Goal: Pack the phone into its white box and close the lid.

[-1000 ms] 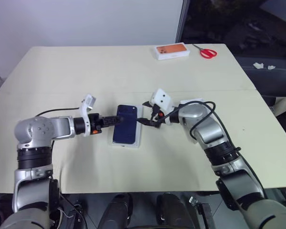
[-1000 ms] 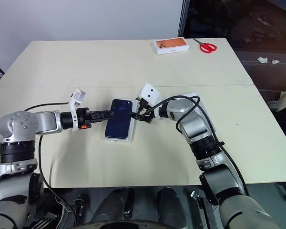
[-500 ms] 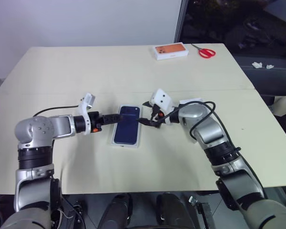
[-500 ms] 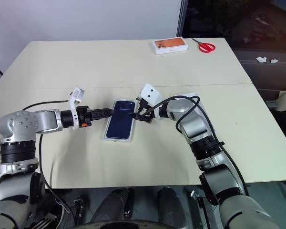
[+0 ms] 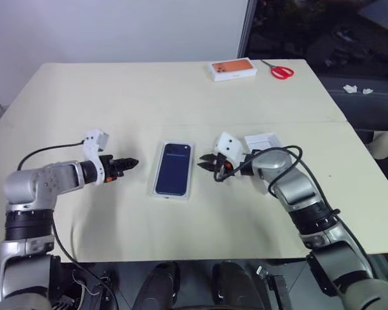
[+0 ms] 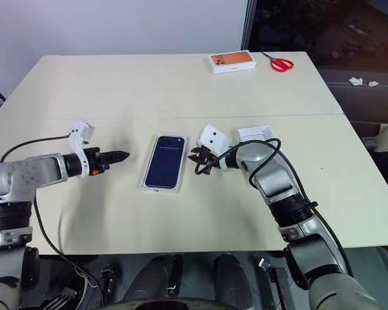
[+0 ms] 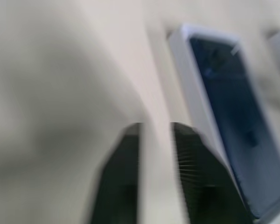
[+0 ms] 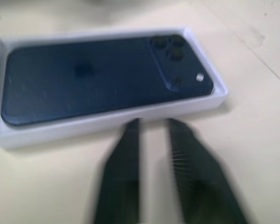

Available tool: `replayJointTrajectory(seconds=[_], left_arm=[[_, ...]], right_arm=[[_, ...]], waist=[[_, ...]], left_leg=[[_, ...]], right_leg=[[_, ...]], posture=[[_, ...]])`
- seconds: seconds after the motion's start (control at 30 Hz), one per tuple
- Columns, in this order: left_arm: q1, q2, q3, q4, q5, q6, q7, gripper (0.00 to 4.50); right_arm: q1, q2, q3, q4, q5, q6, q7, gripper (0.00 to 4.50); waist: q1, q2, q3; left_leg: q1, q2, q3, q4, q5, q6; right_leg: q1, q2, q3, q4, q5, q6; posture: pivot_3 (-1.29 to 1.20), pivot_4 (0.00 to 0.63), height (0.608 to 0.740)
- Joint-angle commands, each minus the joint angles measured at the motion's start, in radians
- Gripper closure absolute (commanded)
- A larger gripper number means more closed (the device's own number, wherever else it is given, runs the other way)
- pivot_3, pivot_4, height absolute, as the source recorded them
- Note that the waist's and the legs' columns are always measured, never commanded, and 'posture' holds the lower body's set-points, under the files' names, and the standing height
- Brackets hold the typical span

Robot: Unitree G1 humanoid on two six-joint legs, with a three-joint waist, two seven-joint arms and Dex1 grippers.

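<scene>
Head view: you've got the slim dark navy-blue phone [image 5: 173, 168] lying flat inside the shallow white cardboard box [image 5: 158, 192], mid-table on the cream tabletop [image 5: 149, 97]. Left gripper [image 5: 130, 163] sits left of the box, apart from it, fingers slightly open, empty. Right gripper [image 5: 205, 164] is just right of the box, fingers slightly open too, holding nothing. The white lid [image 5: 261, 142] lies behind and partly under that arm. Far edge: white box w/ orange phone picture [image 5: 233, 69] and red scissors [image 5: 282, 71].

L wrist view: blurred; fingers [image 7: 196, 172] near the box wall.

R wrist view: fingers [image 8: 123, 163] just short of the box's long wall, camera cluster [image 8: 175, 46] visible.
</scene>
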Motion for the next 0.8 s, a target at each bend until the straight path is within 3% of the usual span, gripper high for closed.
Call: replayJointTrajectory(seconds=[0.03,0.17,0.37,0.8], left_arm=[[0.007,-0.033,-0.051,-0.028,0.033,-0.048,-0.014,4.48],[0.009,-0.063,-0.189,0.007,0.128,-0.112,-0.035,4.48],[-0.051,-0.148,-0.259,0.012,0.137,-0.098,-0.083,4.48],[-0.239,-0.407,-0.323,0.240,0.250,-0.207,-0.100,4.48]], right_arm=[[0.011,-0.003,0.047,0.007,-0.065,-0.072,-0.020,4.50],[-0.003,0.022,0.073,0.043,-0.106,-0.095,-0.047,4.50],[-0.030,0.033,0.041,0.064,-0.104,-0.083,-0.050,4.50],[0.067,-0.185,-0.055,0.035,-0.107,-0.089,0.013,4.50]], waist=[[0.002,0.000,0.000],[0.003,0.001,-0.001],[0.012,0.002,-0.001],[0.057,0.002,-0.001]], left_leg=[[0.000,0.000,0.000,0.000,0.000,0.000],[0.001,0.000,0.000,0.000,0.000,0.000],[0.002,-0.003,-0.002,0.002,-0.001,0.002],[0.001,-0.007,-0.003,0.007,-0.003,0.006]], right_leg=[[0.000,0.000,0.000,0.000,0.000,0.000],[0.002,0.000,0.000,0.000,0.000,0.000],[0.004,-0.002,-0.001,0.000,0.000,0.000],[0.009,-0.003,-0.003,-0.004,0.000,0.000]], posture=[[0.00,0.150,0.740],[0.00,0.150,0.740],[0.00,0.150,0.740],[0.00,0.150,0.740]])
